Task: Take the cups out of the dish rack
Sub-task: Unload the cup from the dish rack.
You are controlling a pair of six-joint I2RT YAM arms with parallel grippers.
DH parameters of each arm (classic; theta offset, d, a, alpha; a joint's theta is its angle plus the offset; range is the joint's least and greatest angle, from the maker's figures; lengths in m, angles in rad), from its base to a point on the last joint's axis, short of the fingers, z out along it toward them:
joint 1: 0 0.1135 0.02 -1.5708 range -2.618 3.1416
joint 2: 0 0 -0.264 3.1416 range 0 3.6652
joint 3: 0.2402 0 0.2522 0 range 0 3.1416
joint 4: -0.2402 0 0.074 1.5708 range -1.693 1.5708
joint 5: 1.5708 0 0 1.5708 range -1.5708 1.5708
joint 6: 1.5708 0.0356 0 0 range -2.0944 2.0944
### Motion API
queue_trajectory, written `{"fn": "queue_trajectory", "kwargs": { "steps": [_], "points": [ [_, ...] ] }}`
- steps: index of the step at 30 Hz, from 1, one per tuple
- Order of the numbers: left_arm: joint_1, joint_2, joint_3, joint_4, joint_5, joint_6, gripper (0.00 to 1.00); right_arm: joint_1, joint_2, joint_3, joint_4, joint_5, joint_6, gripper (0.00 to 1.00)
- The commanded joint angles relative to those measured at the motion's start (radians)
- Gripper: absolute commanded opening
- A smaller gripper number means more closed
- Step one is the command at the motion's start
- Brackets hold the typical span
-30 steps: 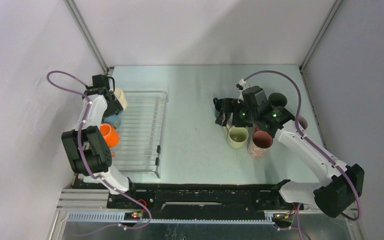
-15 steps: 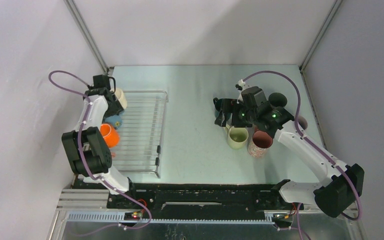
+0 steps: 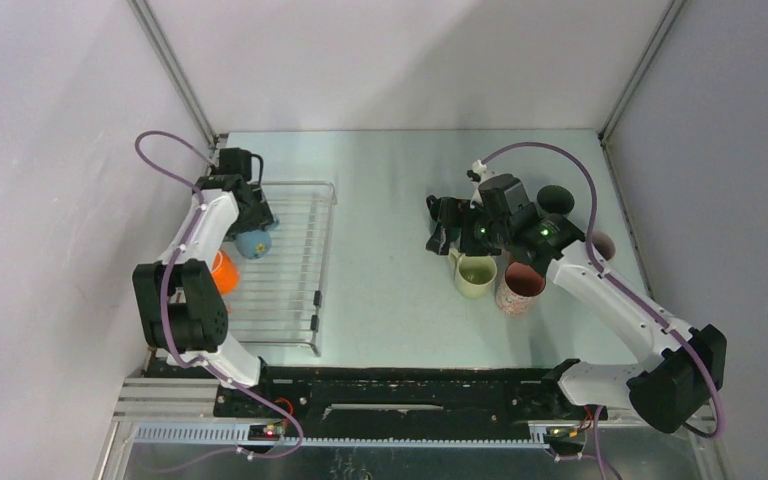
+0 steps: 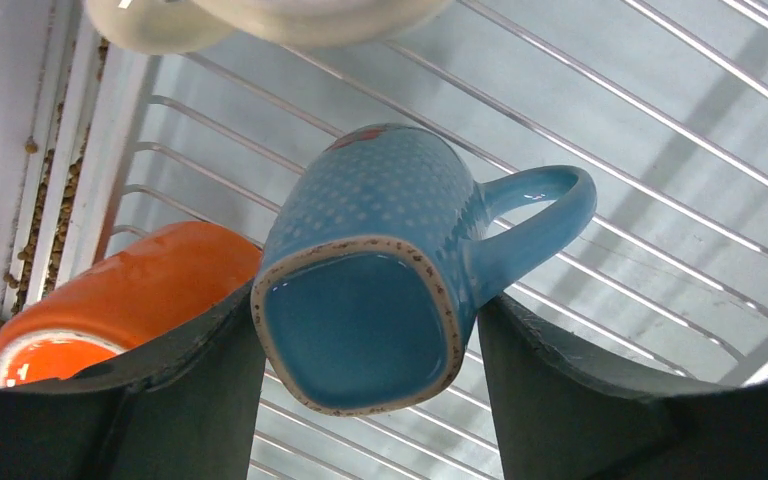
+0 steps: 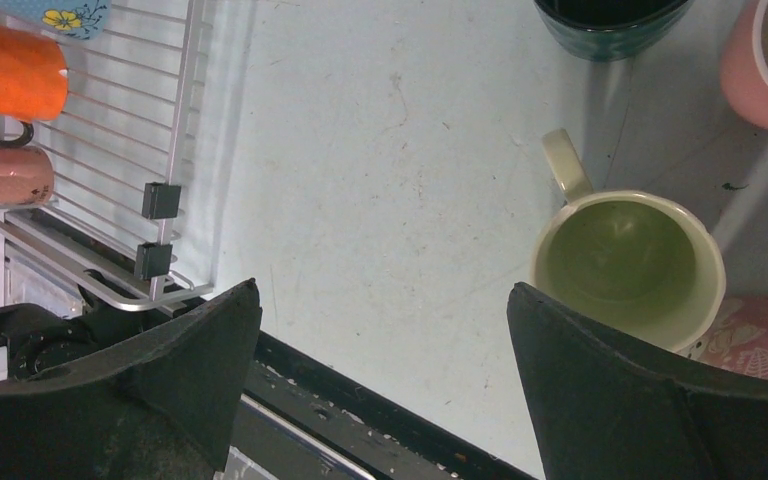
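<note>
Clamping the light blue mug (image 4: 380, 210), the left gripper (image 4: 370, 350) shows its hold only wrist-on, unclear from overhead; the right gripper (image 5: 380, 300) gapes, empty.

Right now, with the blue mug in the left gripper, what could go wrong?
The left gripper pinches the light blue mug only near one end, tilted, so it may slip onto the dish rack. The orange mug lies close beside one finger; a sideways move might knock it.
</note>
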Motion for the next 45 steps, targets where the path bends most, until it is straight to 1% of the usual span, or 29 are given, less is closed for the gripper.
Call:
{"fn": "queue_trajectory", "kwargs": {
  "steps": [1, 2, 5, 8, 10, 15, 16, 17, 21, 23, 32, 39, 42, 45],
  "points": [
    [-0.055, -0.068, 0.008, -0.010, 0.009, -0.013, 0.38, 0.012, 0.006, -0.001, 0.030, 0.021, 0.010, 1.00],
    [-0.058, -0.068, 0.008, -0.013, 0.008, -0.019, 0.38, 0.013, 0.006, 0.000, 0.029, 0.022, 0.010, 1.00],
    [-0.112, -0.070, 0.005, -0.015, 0.006, -0.033, 0.38, 0.016, 0.010, -0.001, 0.032, 0.023, 0.013, 1.00],
    [-0.133, -0.061, 0.002, -0.014, 0.010, -0.044, 0.39, 0.018, 0.012, 0.000, 0.037, 0.020, 0.016, 1.00],
    [-0.138, -0.050, 0.003, -0.013, 0.015, -0.039, 0.43, 0.020, 0.012, 0.000, 0.038, 0.019, 0.017, 1.00],
    [-0.140, -0.031, 0.008, -0.005, 0.025, -0.014, 0.68, 0.021, 0.013, -0.001, 0.031, 0.020, 0.017, 1.00],
    [-0.140, -0.026, 0.010, -0.003, 0.028, -0.009, 0.75, 0.021, 0.013, -0.001, 0.030, 0.021, 0.015, 1.00],
    [-0.140, -0.023, 0.012, -0.001, 0.031, -0.001, 0.80, 0.021, 0.013, 0.001, 0.028, 0.021, 0.015, 1.00],
    [-0.141, -0.007, 0.029, 0.002, 0.044, 0.029, 0.95, 0.021, 0.013, 0.000, 0.024, 0.023, 0.013, 1.00],
    [-0.139, 0.000, 0.039, 0.000, 0.053, 0.045, 0.99, 0.021, 0.011, 0.000, 0.021, 0.022, 0.013, 1.00],
    [-0.110, 0.042, 0.075, -0.027, 0.097, 0.145, 1.00, 0.025, -0.004, 0.001, -0.005, 0.045, 0.021, 1.00],
    [-0.069, 0.050, 0.112, -0.034, 0.156, 0.178, 0.99, 0.036, -0.008, 0.000, -0.021, 0.051, 0.025, 1.00],
    [-0.069, 0.060, 0.123, -0.034, 0.176, 0.183, 0.95, 0.042, 0.004, 0.013, -0.043, 0.064, 0.022, 1.00],
    [-0.069, 0.063, 0.121, -0.034, 0.188, 0.183, 0.88, 0.047, 0.011, 0.014, -0.055, 0.079, 0.021, 1.00]
  ]
}}
